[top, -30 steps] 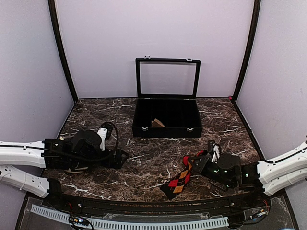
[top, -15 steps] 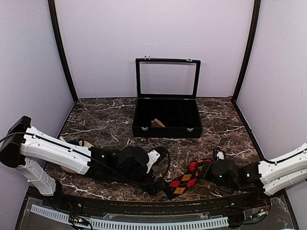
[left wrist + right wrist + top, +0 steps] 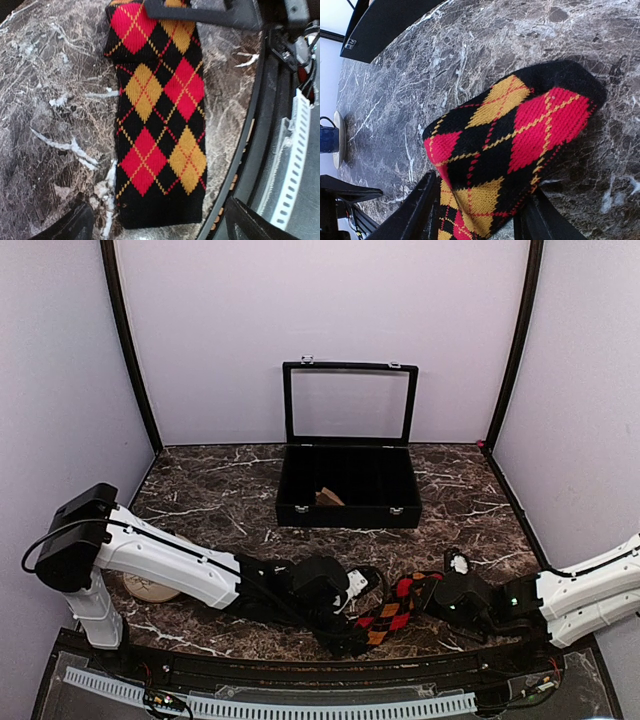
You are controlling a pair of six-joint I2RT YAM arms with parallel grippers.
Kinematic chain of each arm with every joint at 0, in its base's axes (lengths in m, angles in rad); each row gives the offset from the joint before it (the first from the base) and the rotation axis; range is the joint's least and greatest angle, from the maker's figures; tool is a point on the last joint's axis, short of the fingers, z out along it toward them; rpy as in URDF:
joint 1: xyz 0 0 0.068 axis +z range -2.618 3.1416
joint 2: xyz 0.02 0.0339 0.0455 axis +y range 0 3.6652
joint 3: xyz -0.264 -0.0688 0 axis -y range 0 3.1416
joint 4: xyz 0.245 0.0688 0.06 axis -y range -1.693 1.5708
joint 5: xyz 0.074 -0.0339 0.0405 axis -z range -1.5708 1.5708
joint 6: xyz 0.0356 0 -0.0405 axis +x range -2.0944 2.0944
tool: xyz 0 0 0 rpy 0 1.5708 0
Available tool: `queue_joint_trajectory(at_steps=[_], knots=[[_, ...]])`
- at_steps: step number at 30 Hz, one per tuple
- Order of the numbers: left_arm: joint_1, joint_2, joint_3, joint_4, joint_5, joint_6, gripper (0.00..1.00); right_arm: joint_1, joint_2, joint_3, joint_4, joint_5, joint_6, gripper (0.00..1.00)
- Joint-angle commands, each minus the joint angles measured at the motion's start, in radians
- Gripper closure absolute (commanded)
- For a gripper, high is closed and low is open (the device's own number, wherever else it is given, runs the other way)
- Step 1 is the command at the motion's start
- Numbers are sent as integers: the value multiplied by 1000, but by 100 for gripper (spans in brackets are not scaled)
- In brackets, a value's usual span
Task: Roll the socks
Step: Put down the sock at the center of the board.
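Observation:
One argyle sock (image 3: 392,608), black with red and yellow diamonds, lies on the marble table near the front edge. In the left wrist view it lies flat (image 3: 157,125), its cuff end nearest the camera. My left gripper (image 3: 160,231) is open, one finger (image 3: 70,227) on each side of that cuff end, just above it. My right gripper (image 3: 477,220) is shut on the sock's other end, which is bunched up and folded over (image 3: 515,135) between the fingers (image 3: 422,207). In the top view the right gripper (image 3: 432,598) sits at the sock's far right end and the left gripper (image 3: 352,632) at its near left end.
A black case (image 3: 348,502) with its lid open stands at the back centre, with a tan item (image 3: 328,497) inside. A round wooden coaster (image 3: 150,588) lies at the left; a blue cup (image 3: 327,140) shows there. The table's front rail (image 3: 260,125) runs beside the sock.
My left arm has swung from the table's left side across to the sock's near end. The right gripper has shifted the sock a little to the right and its end is now folded over.

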Motion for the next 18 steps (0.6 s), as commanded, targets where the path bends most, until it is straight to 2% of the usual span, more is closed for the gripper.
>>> queue_joint_trajectory(at_steps=[1,18], knots=[[-2,44,56,-67,-54,36,7,10,-3,40,-51,46,2,54],[-3,226,202,-370,-318,-27,9,10,-2,81,-99,55,-38,54]])
